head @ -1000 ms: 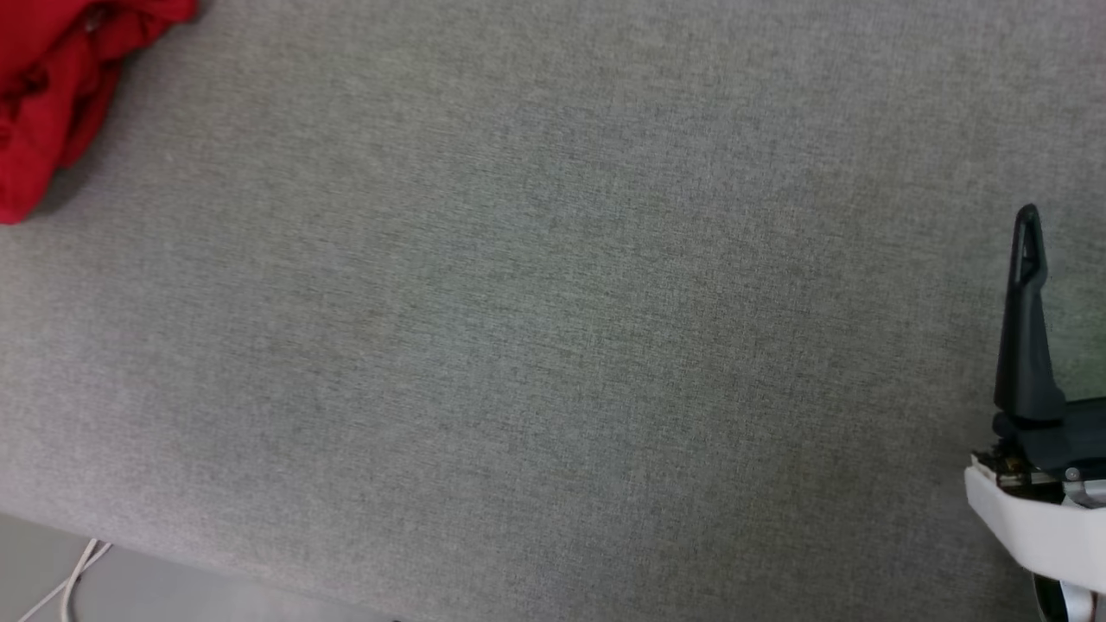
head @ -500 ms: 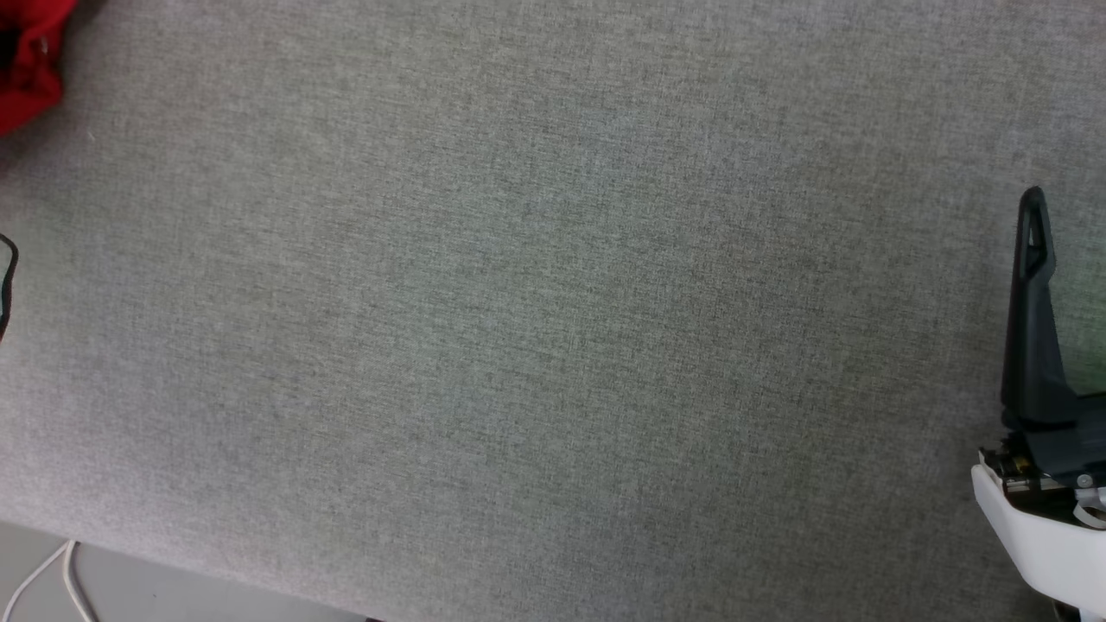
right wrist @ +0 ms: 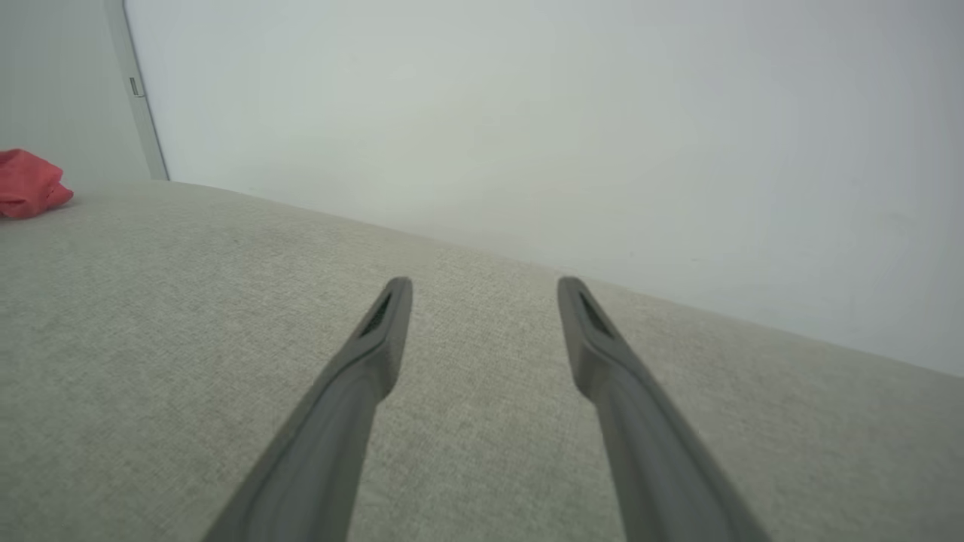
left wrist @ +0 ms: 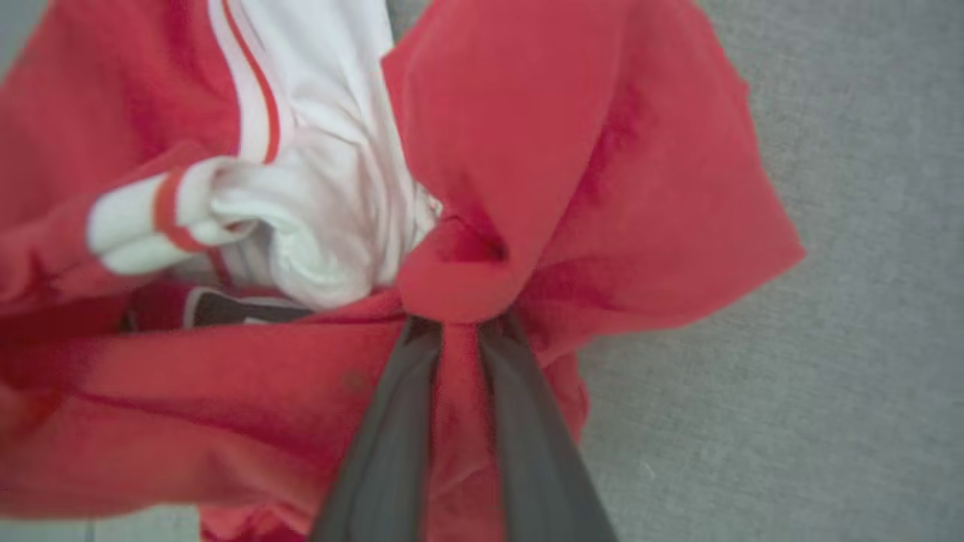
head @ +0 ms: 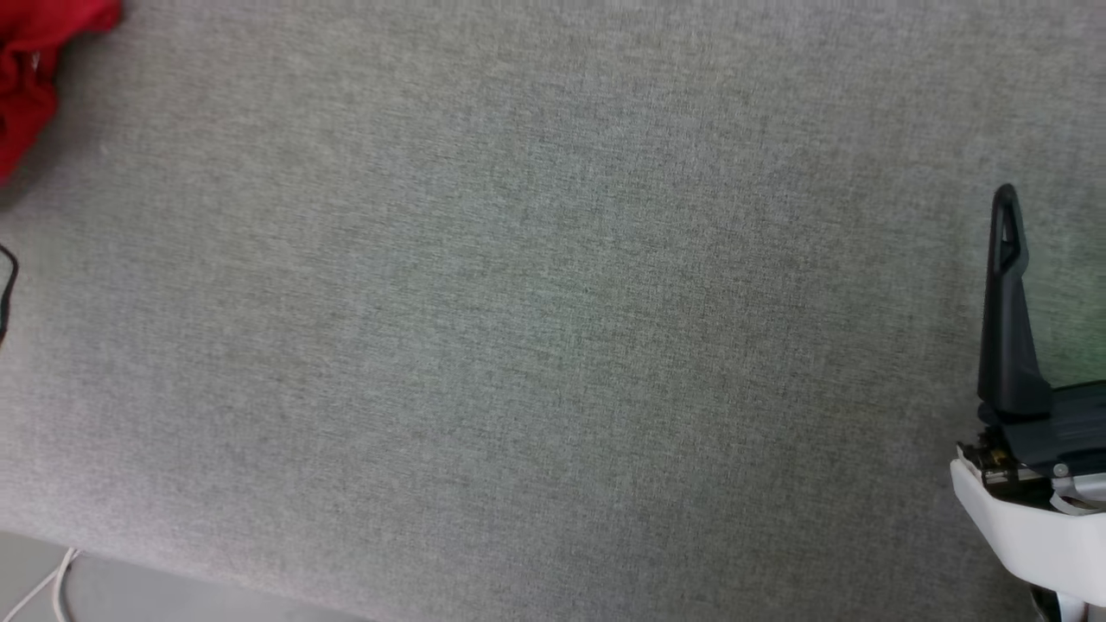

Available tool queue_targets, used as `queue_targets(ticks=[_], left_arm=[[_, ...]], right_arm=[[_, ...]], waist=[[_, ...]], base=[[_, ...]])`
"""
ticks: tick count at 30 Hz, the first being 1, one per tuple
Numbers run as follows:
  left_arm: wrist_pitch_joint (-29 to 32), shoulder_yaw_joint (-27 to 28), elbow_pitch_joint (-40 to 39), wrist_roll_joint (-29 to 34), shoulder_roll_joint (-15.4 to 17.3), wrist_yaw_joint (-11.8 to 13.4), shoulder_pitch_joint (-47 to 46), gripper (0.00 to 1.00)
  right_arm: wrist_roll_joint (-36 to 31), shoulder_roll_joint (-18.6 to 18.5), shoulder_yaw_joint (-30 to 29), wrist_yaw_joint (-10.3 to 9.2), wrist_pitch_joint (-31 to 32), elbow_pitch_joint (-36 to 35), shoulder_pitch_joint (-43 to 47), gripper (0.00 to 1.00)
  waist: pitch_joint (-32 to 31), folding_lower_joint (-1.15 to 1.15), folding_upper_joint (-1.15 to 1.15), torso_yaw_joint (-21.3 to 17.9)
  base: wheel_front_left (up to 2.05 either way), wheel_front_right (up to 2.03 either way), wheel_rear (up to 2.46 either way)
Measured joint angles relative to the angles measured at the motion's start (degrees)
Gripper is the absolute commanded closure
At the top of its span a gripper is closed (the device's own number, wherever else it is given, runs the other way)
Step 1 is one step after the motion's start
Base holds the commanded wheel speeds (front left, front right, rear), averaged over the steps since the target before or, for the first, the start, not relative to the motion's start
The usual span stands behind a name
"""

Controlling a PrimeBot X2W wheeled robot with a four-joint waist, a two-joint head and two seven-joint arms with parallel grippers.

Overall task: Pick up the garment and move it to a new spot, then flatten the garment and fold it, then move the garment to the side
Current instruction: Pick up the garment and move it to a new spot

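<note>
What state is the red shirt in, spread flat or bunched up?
Bunched up. The shirt is in crumpled folds, its white sleeve scrunched, and the left gripper pinches a tuft of red cloth.

Right gripper [right wrist: 484,290] fingers [right wrist: 388,320] spread over grey surface [right wrist: 151,339], red garment [right wrist: 28,184] far left

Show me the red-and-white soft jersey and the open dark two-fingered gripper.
Red-and-white soft jersey [left wrist: 587,150]: left wrist view, red body fold.
Open dark two-fingered right gripper [right wrist: 486,286]: right wrist view, between fingertips.
</note>
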Motion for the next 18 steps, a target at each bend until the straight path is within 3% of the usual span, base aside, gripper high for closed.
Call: queue_targets(ticks=[11, 18], left_arm=[[-3.6, -8.2, -8.9, -0.7, 6.4, 0.0, -4.3, 1.00], [-2.4, -14.5, -16.7, 0.7, 7.9, 0.0, -9.4, 1.00]], right_arm=[[2.5, 1.0, 2.1, 0.00, 0.0, 4.2, -0.2, 0.00], [5.7, 1.2, 2.2, 0.00, 0.0, 6.8, 0.3, 0.00]], waist=[[-9.5, 0.00, 0.00, -0.2], [-15.7, -0.01, 0.00, -0.9]], base=[[0.00, 0.00, 0.00], [0.00, 0.00, 0.00]])
